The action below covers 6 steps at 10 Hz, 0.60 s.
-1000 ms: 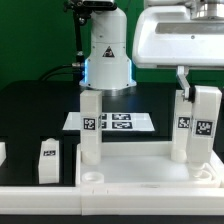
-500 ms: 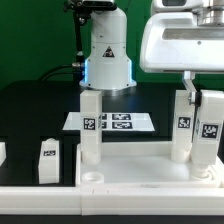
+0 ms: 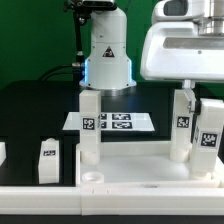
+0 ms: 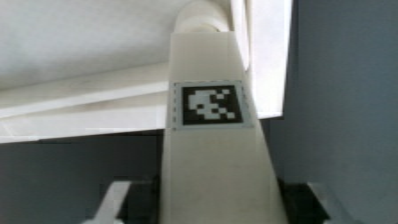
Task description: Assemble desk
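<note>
Since a second ago the held leg [image 3: 211, 133] has slid toward the exterior view's right and dipped a bit. The gripper [image 3: 205, 99] is pinching its top end, upright, probably to line it up over the desk slab's [image 3: 135, 166] near corner. The two back legs [image 3: 90, 125] are already standing.

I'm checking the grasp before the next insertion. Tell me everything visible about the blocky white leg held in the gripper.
The blocky white plastic leg hangs roughly upright, clamped in the gripper. A black-and-white square tag marks one face. It sits at the exterior view's right end of the flat white slab, beside a standing white leg; whether its foot touches the slab cannot be told.
</note>
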Available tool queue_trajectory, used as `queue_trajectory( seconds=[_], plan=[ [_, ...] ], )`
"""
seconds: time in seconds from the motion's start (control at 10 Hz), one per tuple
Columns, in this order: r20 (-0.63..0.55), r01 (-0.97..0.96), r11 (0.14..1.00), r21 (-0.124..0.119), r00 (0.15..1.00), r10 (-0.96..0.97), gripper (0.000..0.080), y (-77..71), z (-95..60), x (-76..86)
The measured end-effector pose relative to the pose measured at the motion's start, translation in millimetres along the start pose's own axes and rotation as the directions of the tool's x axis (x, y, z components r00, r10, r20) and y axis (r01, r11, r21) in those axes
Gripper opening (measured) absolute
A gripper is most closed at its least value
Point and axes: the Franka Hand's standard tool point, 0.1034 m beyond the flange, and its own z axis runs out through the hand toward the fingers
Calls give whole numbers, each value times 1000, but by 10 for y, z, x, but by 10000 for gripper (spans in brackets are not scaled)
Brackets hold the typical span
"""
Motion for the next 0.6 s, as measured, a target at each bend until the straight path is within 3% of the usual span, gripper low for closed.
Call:
queue_trajectory(
  seconds=[0.4,0.5,0.6],
  plan=[
    [-24,2,1000,5,1000,-1,287,-1,7,11],
    [-24,2,1000,5,1000,-2,447,-1,7,10],
    [-16,3,1000,2,1000,-3,447,13,6,14]
  ],
)
